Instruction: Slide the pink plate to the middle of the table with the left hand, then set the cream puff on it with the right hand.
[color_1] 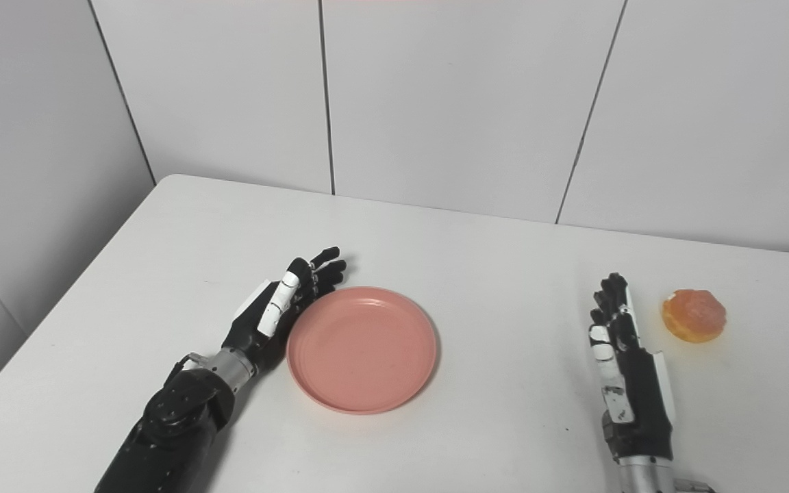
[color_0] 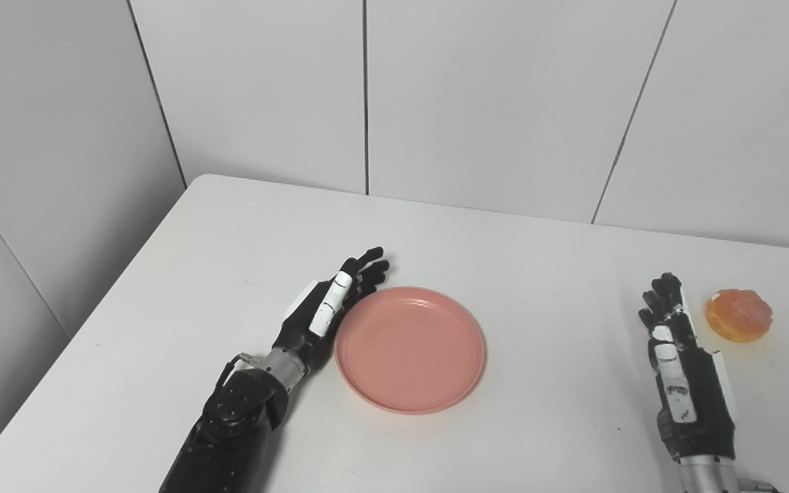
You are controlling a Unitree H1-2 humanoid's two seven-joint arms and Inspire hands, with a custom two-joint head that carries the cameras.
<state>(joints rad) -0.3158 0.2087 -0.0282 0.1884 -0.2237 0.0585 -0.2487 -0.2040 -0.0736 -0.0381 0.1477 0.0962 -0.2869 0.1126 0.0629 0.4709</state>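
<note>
The pink plate (color_0: 410,349) lies flat near the middle of the white bench (color_0: 504,260), a little toward the near edge, and nothing is in it; its shallow well shows only faint ring lines and no print or label. At its 9 to 10 o'clock rim the left robot hand (color_0: 329,305) lies on its side with fingers stretched out and close together, holding nothing, its inner edge touching or just short of touching the rim; which, I cannot tell. The cream puff (color_0: 738,314), orange and glossy, sits on the bare bench at about 3 o'clock from the plate, well apart from it. Just beside the puff, at its 8 o'clock, the right robot hand (color_0: 682,370) rests on its side, fingers straight and nearly together, holding nothing, clear of the puff. Both forearms are cut off by the bottom edge. No writing is legible on either arm.
</note>
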